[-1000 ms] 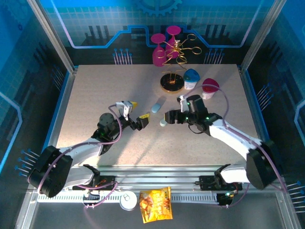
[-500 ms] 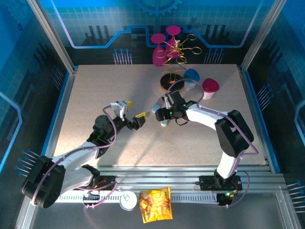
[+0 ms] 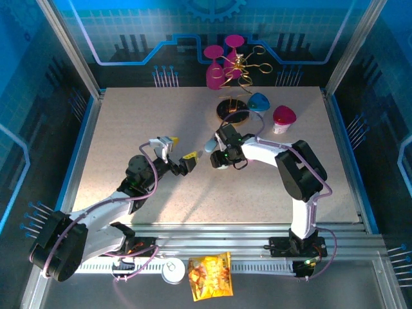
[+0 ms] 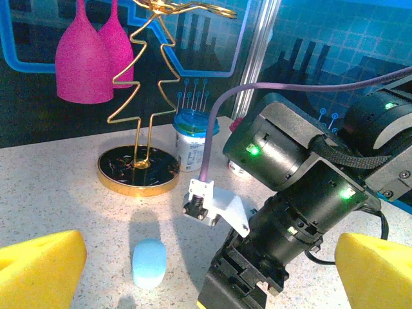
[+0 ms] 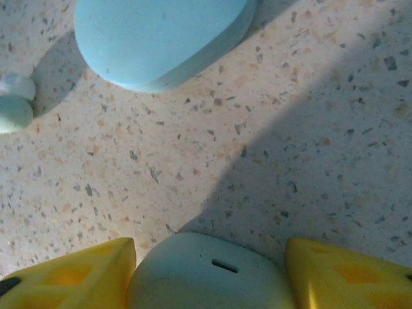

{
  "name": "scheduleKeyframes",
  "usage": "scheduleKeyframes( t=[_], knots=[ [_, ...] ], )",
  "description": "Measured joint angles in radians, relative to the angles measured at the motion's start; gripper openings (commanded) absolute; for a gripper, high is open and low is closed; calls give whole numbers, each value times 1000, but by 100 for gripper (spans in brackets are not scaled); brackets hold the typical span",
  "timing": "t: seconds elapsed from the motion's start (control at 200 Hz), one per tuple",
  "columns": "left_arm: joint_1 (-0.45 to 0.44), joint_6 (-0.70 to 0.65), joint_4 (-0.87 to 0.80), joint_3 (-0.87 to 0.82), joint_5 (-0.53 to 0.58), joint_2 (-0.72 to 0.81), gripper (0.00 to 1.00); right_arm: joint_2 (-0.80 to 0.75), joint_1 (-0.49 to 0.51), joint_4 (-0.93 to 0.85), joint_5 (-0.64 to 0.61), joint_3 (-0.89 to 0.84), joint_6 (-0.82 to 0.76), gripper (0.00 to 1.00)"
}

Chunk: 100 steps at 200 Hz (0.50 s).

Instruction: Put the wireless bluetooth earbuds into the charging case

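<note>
The speckled table (image 3: 129,122) carries everything. The left gripper (image 3: 181,150) hovers to the left of the pale blue case (image 3: 209,145), its yellow pads spread wide with nothing between them. The right gripper (image 3: 217,161) is down on the near side of the pale blue case, its yellow pads (image 5: 77,277) set against both flanks of a second, pale green case (image 5: 212,273), which fills the gap between them and shows a small slot on top. The earbuds (image 5: 11,103), two tiny pale lumps touching one another, lie on the table just beside the pale blue case, apart from the right gripper and outside its pads.
</note>
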<state>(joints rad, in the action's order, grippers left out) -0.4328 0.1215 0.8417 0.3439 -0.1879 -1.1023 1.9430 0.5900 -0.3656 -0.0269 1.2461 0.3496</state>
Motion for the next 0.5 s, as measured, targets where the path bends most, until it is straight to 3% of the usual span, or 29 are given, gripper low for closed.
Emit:
scheduleKeyframes(
  t=[0.08,0.27,0.5],
  knots=[
    [0,0,-2,0,1,0,99,1,0,-9,1,6,1,60],
    [1,0,-10,-1,1,11,99,0,1,-34,5,6,-14,78],
    [2,0,-12,-1,1,11,99,-13,19,-80,2,6,-104,85]
  ],
)
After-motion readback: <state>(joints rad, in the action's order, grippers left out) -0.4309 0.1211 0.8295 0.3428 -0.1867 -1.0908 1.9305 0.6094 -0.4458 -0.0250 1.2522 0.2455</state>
